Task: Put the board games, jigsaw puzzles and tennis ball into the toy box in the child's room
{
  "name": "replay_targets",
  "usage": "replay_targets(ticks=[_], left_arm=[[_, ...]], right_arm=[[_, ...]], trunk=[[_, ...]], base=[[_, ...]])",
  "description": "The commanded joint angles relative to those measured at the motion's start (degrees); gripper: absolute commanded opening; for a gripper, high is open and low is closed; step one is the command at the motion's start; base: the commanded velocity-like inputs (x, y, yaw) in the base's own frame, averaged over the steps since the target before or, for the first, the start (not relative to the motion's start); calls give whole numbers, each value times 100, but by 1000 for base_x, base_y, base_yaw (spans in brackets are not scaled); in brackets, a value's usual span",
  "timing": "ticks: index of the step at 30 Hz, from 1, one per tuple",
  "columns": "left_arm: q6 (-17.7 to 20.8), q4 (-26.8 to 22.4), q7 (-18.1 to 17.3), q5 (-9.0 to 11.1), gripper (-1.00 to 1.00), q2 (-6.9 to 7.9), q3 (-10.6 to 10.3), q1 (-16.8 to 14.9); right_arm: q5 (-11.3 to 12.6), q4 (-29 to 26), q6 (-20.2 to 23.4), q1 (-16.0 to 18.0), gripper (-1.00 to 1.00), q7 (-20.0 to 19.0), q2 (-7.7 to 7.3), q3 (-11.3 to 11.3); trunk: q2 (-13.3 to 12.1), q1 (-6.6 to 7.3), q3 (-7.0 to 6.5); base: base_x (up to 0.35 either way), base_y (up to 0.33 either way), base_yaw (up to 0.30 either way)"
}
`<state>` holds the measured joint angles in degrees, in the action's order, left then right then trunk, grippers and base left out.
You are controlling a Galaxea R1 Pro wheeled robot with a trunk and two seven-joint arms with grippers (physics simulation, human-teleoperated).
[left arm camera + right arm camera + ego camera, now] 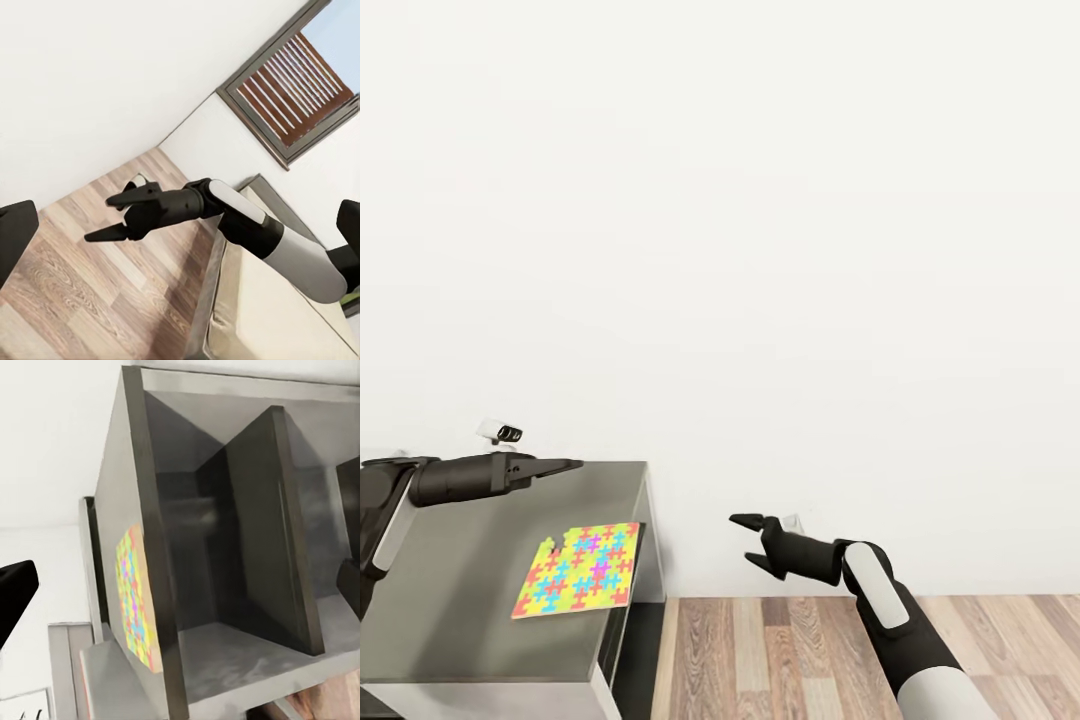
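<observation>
Here the right gripper (752, 540) hangs over the wood-plank floor (800, 650) with its jaws spread and nothing between them. Beyond it the jigsaw puzzle (578, 569) lies flat near the table's (440, 600) right edge — a square, so no long axis, its sides skewed to that edge. Farther back the left gripper (565, 465) hovers above the table, fingers spread wide apart

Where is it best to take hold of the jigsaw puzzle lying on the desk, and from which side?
Probably at its right edge: the jigsaw puzzle is thin and lies flat, but that edge slightly overhangs the desk side. The right end effector, open beside it over the floor, could come in sideways there.
</observation>
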<state>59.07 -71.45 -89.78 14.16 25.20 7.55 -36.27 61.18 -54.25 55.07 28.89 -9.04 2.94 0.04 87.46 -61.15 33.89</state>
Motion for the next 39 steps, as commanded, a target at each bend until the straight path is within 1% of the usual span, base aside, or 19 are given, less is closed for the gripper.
replay_targets(ticks=[1, 6, 10, 16, 24, 33, 39], left_arm=[[61, 0, -22, -1, 100, 2, -1, -3], [61, 1, -22, -1, 100, 2, 0, -3], [61, 0, -22, -1, 100, 2, 0, -3], [61, 6, -22, -1, 100, 2, 1, -3], [61, 8, -22, -1, 100, 2, 1, -3], [61, 11, -22, -1, 100, 2, 1, -3], [61, 16, -22, -1, 100, 2, 7, -3]], right_arm=[[-61, -2, 13, 3, 100, -120, 0, -9], [-62, 9, 2, 3, 100, -351, -4, -16], [-62, 11, -2, 3, 100, -402, -4, -6], [-69, 11, -36, -4, 100, -423, -6, -17], [-83, 11, -54, -6, 100, -423, -5, -20], [-94, 13, -63, -6, 100, -418, -4, -25], [-92, 16, -62, -6, 100, -419, -30, -38]], trunk=[[3, 0, 6], [3, 0, 6], [3, 0, 6], [3, 0, 6], [3, 0, 6], [3, 0, 6], [3, 0, 6]], base=[[-4, 119, 0], [-2, 166, 0], [0, 54, 0], [0, 22, 0], [0, 127, 0], [0, 11, 0], [0, 0, 0]])
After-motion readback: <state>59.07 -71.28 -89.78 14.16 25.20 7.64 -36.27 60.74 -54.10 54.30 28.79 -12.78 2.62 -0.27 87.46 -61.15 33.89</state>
